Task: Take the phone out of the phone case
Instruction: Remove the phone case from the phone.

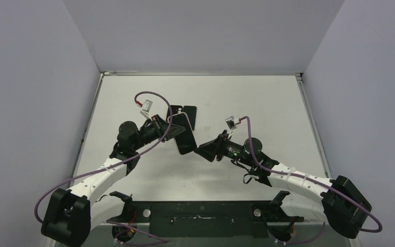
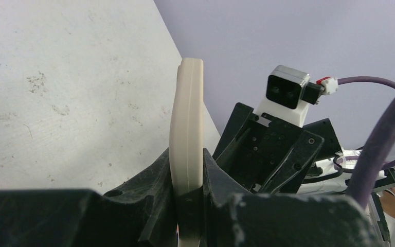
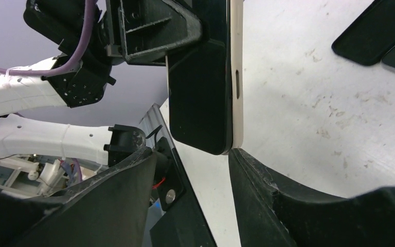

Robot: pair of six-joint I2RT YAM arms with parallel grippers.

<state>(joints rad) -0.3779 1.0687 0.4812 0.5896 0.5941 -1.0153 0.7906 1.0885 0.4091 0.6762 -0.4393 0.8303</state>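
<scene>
The phone (image 1: 184, 140) has a black face and sits in a cream case. My left gripper (image 1: 169, 129) is shut on it and holds it flat above the table. In the left wrist view the cream case edge (image 2: 186, 128) is pinched between the jaws of the left gripper (image 2: 187, 193). In the right wrist view the phone's black face (image 3: 200, 92) and the case's cream rim (image 3: 236, 77) hang just above my open right gripper (image 3: 195, 175). The right-hand fingertip (image 3: 239, 157) touches the case's lower corner. My right gripper (image 1: 202, 151) is at the phone's near end.
Two flat black slabs (image 1: 184, 114) lie side by side on the white table (image 1: 247, 103) behind the held phone; they also show in the right wrist view (image 3: 378, 31). Walls close the table on three sides. Purple cables loop over both arms.
</scene>
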